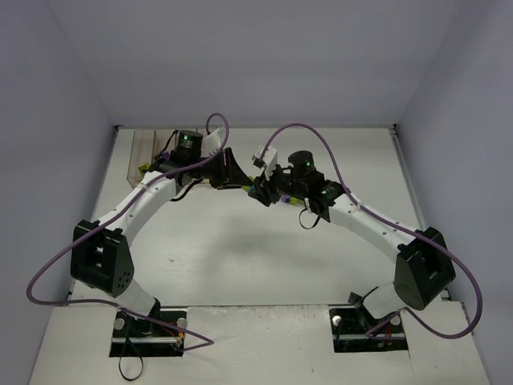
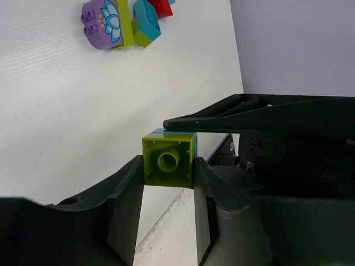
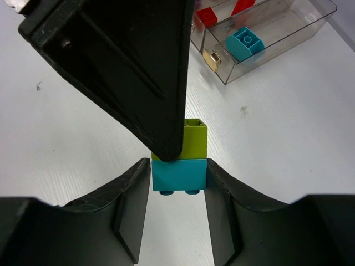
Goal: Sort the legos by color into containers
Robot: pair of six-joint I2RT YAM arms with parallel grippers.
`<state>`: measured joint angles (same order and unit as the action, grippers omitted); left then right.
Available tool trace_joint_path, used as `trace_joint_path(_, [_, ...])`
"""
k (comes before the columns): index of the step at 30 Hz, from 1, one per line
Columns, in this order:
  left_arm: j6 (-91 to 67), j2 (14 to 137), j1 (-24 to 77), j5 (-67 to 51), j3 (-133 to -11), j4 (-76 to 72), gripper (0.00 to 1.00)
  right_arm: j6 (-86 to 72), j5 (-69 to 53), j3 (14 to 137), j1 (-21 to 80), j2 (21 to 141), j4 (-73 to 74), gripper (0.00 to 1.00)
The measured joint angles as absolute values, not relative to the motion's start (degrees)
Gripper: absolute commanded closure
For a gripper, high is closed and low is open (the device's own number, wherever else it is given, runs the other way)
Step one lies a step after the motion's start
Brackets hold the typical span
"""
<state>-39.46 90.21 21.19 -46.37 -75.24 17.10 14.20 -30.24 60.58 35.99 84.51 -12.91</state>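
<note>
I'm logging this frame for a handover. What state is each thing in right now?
Left gripper: shut on green brick.
Right gripper: closing on teal brick.
Green brick: joined to teal brick.
Clear bin: open, holding second teal brick.
Purple brick: lying on table.

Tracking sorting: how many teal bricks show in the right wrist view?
2: one teal plastic brick in the right tool; another brick inside the clear plastic bin. More may be hidden.
</note>
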Motion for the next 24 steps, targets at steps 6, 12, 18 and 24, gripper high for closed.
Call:
trace_joint_path(6, [-39.2,90.21,21.19,-46.59,-75.24,17.43,0.96,14.63,-30.02,60.58,35.97,84.51,-12.84,0.79])
trace_joint_path(12, [-38.98,90.26,21.04,-46.65,-75.44,17.76,0.96,14.81,-30.02,60.58,35.92,84.51,-12.88,1.0])
trace_joint_path(18, [-38.61,91.33,19.22,-49.01,-76.51,19.31,0.99,15.09,-30.04,59.27,35.68,84.47,-15.07,1.0])
trace_joint_path(24, [-35.86,92.51,11.75,-46.85,-80.55,24.25,1.0,14.85,-28.18,51.81,35.11,81.87,-12.23,1.0])
